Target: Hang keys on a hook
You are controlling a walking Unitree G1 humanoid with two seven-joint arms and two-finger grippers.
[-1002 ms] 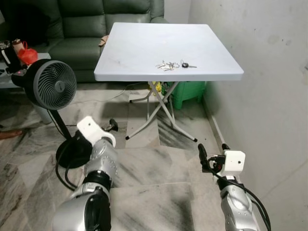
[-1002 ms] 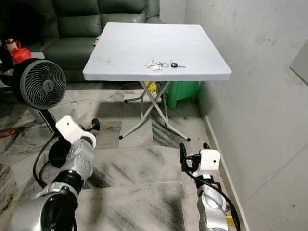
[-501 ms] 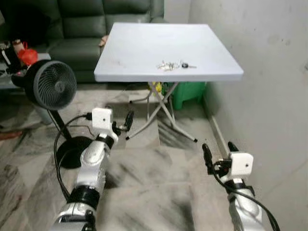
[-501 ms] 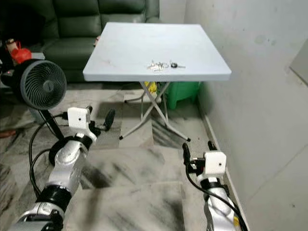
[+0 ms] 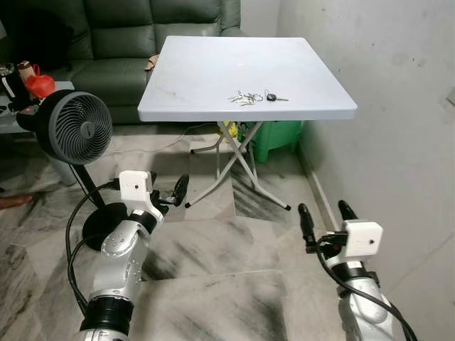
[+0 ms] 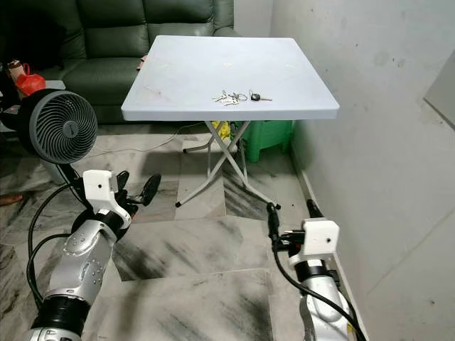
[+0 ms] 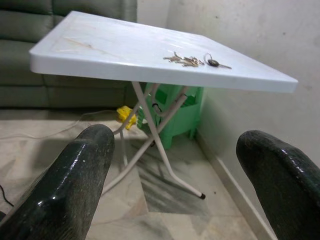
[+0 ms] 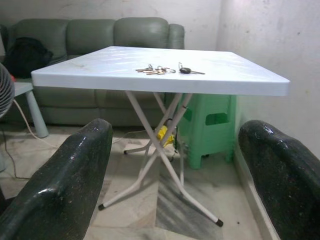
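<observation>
A bunch of keys with a black-headed key lies on the white folding table, near its front right. My left gripper hovers a little above table height, in front of the table and to its left, and it is open with nothing between its fingers. My right gripper is also open and empty, held near the wall, a little above table height and in front of the table's right corner. Both wrist views look across the table, with the keys on top.
A standing fan with its cable is on the left, beside my left arm. A dark green sofa stands behind the table. A green stool sits under the table by its crossed legs. The wall runs close along the right.
My left arm has swung its gripper forward to face the table, fingers now spread in view. The right gripper has risen a little and shifted right.
</observation>
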